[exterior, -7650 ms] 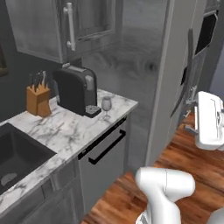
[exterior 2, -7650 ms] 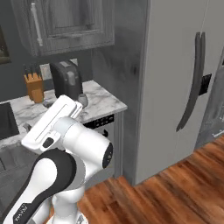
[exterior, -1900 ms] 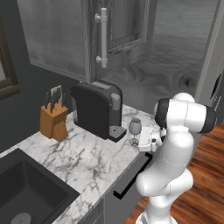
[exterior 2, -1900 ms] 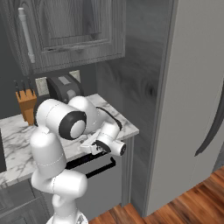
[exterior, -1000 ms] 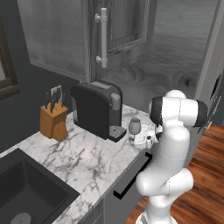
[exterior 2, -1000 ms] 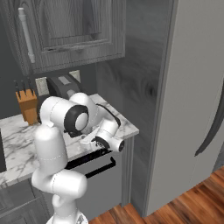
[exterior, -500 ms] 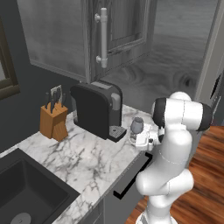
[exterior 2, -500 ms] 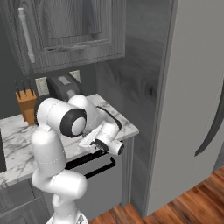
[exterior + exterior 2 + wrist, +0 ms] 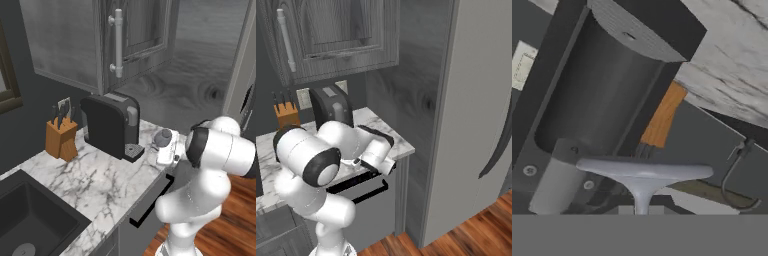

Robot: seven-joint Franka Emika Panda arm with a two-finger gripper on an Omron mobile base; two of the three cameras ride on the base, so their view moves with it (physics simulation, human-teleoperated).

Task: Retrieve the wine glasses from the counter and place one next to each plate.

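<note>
The marble counter (image 9: 107, 182) carries a coffee machine (image 9: 110, 125) and a knife block (image 9: 61, 139).

A dark coffee machine (image 9: 112, 125) stands on the white, grey-veined marble bench (image 9: 95, 185), against a dark grey wall (image 9: 30, 100). To its left, also by the wall, is a wooden knife block (image 9: 61, 139) with dark handles sticking up. Above the machine hangs a grey wood-grain wall cabinet (image 9: 90, 40) with a long metal bar handle (image 9: 118, 42). Left of the machine and nearer the bench's front edge, a black sink (image 9: 30, 225) is set into the marble. Below the machine, the grey cabinet front carries a dark bar handle (image 9: 150, 202). Right of the machine rises a tall grey panel, then a pale grey refrigerator (image 9: 476, 115) with a curved dark handle (image 9: 498, 145). The floor (image 9: 466, 240) is reddish-brown wood planks.
</note>
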